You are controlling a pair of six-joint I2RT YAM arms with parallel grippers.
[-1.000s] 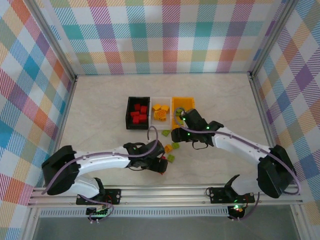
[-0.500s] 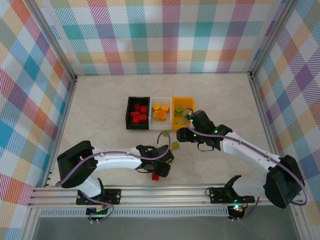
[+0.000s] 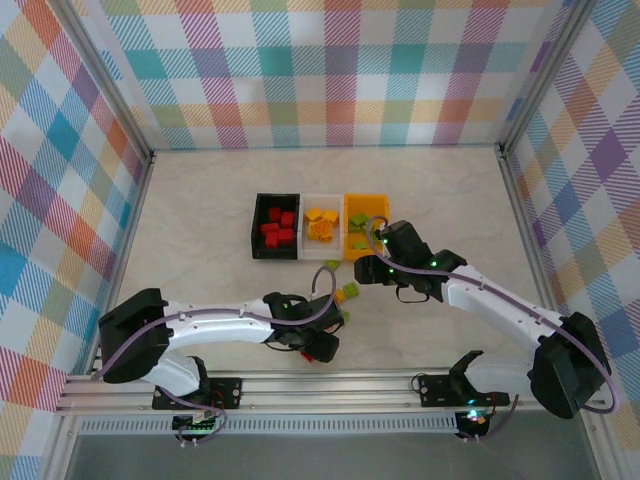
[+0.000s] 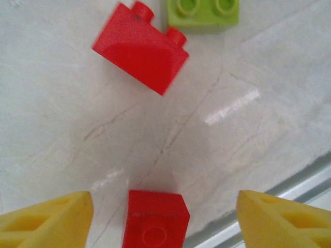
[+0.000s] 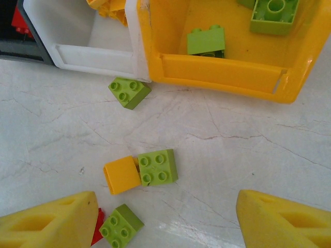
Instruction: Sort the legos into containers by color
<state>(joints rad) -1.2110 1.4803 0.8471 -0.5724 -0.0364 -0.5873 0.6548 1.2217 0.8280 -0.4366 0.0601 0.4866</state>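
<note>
Left wrist view shows a red lego (image 4: 155, 225) lying untouched between the fingers (image 4: 46, 219) of the open left tool (image 4: 164, 201); the right tool (image 5: 166, 205) gapes empty.

Left end effector (image 4: 164, 202) drawn back toward the near edge of the surface (image 3: 200, 230), jaws narrower, red lego brick (image 4: 155, 223) now between its fingers (image 4: 51, 219).

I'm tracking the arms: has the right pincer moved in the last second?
Yes. The right pincer shifted a little to the right.
</note>
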